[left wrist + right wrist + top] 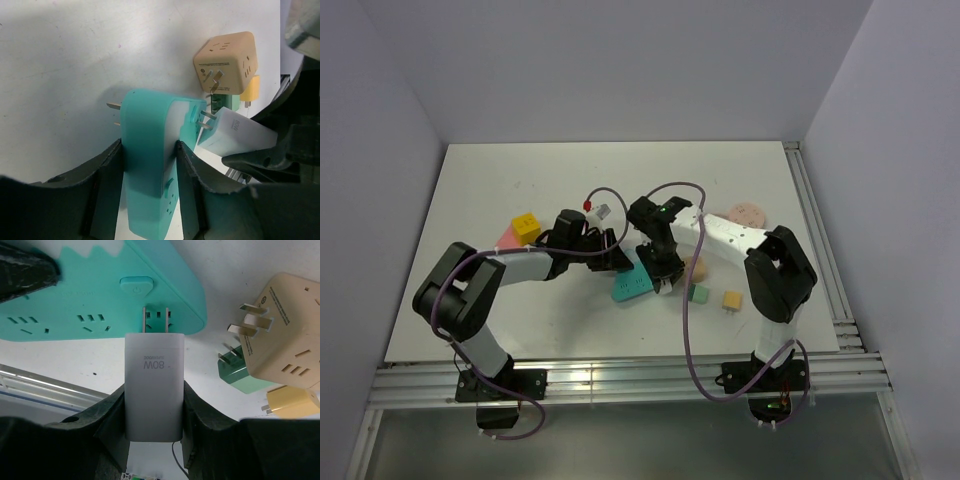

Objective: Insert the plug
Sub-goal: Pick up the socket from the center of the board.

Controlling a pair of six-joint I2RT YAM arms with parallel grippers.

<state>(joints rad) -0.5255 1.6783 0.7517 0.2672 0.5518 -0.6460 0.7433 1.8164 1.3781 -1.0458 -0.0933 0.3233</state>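
Table (570,170): white, walled left, back, right; open surface beyond both grippers.
Left gripper (148,155): clamps strip (145,125).
Right gripper (154,412): clamps plug (154,375), prongs at strip's edge.
Right of it: cube (285,335), near.

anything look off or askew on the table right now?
Nothing broken or spilled. One oddity: the beige cube adapter lies tipped, prongs pointing sideways, crowded against the green plug, right beside the white charger that the right fingers hold at the teal power strip.

beige cube (285,330) and green adapter (242,376) stand close beside white charger (153,385).
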